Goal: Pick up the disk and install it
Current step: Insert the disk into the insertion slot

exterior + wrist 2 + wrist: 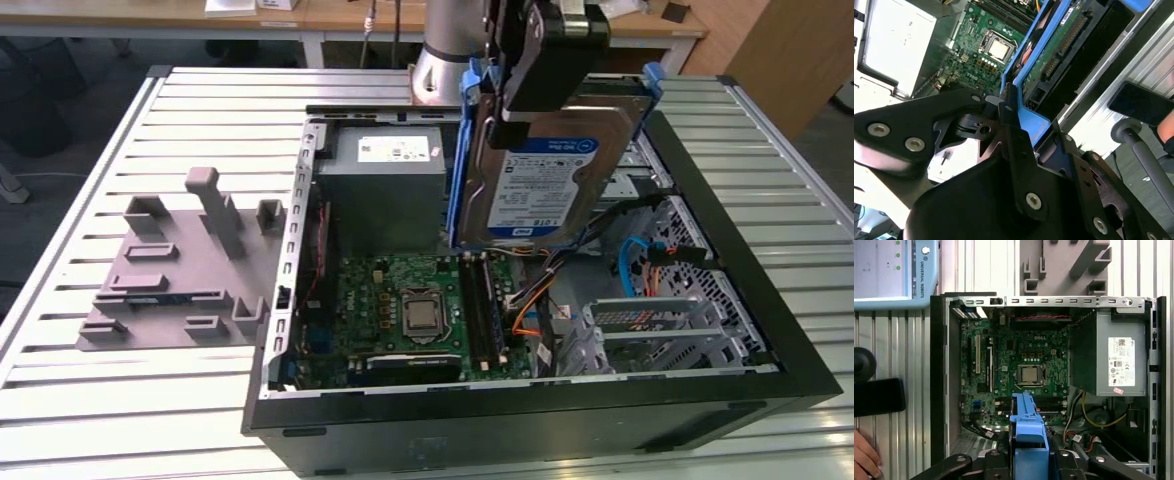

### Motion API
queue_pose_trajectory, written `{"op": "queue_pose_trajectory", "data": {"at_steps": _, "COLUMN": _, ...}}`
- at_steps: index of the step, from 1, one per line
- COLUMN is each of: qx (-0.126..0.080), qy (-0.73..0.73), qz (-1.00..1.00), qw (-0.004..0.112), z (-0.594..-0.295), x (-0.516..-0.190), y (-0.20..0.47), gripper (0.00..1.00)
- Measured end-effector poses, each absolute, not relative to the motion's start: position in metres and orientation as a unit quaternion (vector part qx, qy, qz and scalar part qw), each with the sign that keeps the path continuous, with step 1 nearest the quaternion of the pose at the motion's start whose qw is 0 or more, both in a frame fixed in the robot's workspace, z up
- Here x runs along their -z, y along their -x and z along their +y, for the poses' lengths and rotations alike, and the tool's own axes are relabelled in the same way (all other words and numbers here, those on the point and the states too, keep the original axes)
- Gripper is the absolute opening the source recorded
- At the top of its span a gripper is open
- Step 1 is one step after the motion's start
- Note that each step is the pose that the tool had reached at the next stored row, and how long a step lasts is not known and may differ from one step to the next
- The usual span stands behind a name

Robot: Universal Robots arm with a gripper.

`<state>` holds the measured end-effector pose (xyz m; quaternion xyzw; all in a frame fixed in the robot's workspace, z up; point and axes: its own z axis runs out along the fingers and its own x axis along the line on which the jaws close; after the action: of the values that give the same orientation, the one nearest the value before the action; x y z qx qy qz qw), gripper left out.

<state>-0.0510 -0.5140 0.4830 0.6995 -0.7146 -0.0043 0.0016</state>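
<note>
Pincer [514, 110] pinches disk [554, 170] by its upper end. Disk hangs straight below pincer, long axis approx. vertical, label twd exterior view, over open PC case [751, 290].

The gripper [531, 95] covers the upper end of the disk [554, 190] in the exterior view, the arm [441, 55] runs off that picture's top edge, and a person's hand [864, 456] is cut by the first wrist view's edge.

exterior view: high, oblique, whole case [534, 425] | first wrist view: top-down | second wrist view: v. close, tilted | shared: mobo [380, 300]
</note>
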Motion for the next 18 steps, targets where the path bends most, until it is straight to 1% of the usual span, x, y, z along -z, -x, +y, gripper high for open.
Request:
{"op": "queue_pose_trajectory", "data": {"at_steps": 10, "qx": 0.005, "qy": -0.7, "qz": -0.714, "qw": 0.0, "z": -0.519, "x": -0.481, "y": 0.045, "gripper": 0.36}}
{"op": "queue_pose_trajectory", "data": {"at_steps": 18, "qx": 0.005, "qy": -0.7, "qz": -0.714, "qw": 0.0, "z": -0.531, "x": -0.479, "y": 0.045, "gripper": 0.36}}
